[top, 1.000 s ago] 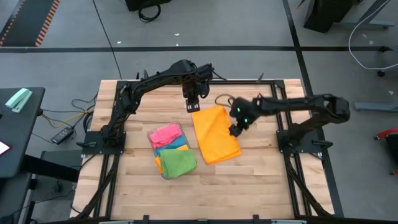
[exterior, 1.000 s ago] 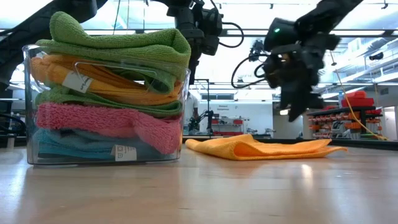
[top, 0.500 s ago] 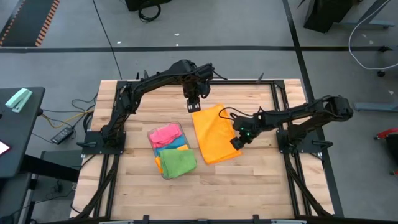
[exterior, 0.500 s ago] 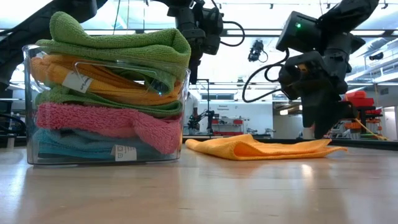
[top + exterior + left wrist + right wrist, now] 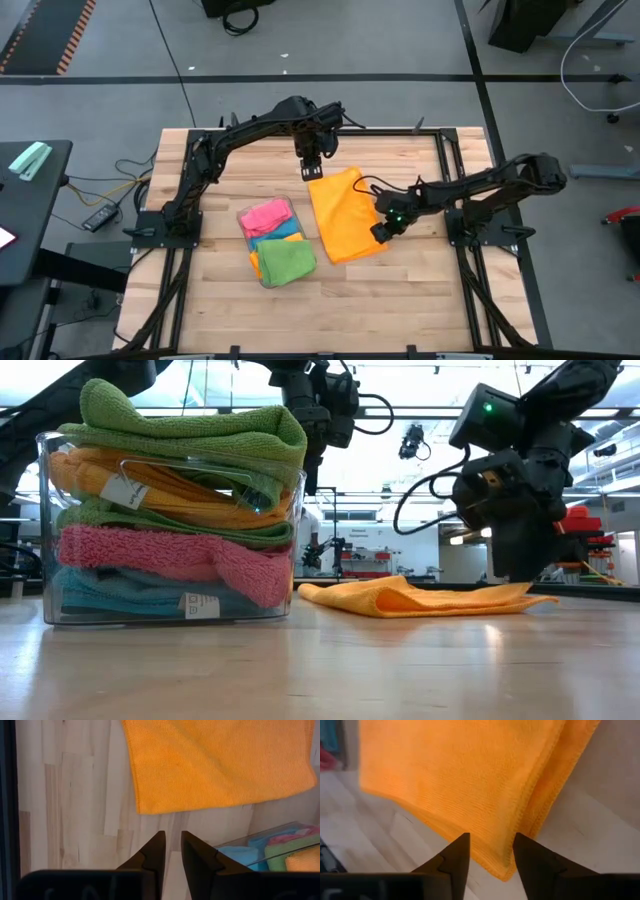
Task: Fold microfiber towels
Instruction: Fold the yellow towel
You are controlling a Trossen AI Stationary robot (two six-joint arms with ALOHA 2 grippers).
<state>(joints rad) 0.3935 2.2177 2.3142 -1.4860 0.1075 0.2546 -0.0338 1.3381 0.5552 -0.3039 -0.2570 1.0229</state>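
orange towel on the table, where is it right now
In the high view the orange towel lies flat mid-table, just right of the clear tray, with the right gripper at its right edge.

table [image 5: 420, 290]: wood-slat top | orange towel [image 5: 345, 214]: folded, lying flat near centre | clear tray [image 5: 272, 240]: at 9 o'clock of orange towel, stacked with pink, blue, green towels | left gripper [image 5: 309, 172]: at towel's 11 o'clock corner | right gripper [image 5: 380, 230]: low at towel's 3 o'clock edge
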